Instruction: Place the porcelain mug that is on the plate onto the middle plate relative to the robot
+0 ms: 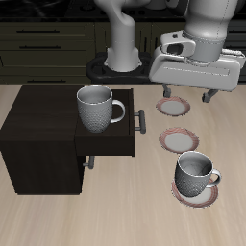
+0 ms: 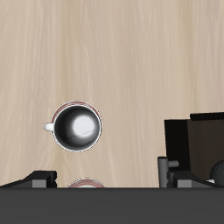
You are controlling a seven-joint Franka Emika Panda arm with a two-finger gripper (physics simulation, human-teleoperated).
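1. Porcelain mug (image 1: 196, 173) sits on the plate (image 1: 194, 195), lower right of exterior frame
2. We judge it rigid, slick, breakable; grab the rim wall opposite the handle
3. Gripper (image 1: 185, 92) hovers high, empty; jaws spread wide open
4. Middle plate (image 1: 180, 140) bare

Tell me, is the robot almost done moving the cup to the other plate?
Not yet, it has barely started. The porcelain mug sits on the plate nearest the table's front edge. The middle plate is bare. The gripper hangs high above the table near the mug, holding nothing. Left to do: come down over the mug, grasp it, lift it and set it on the middle plate.
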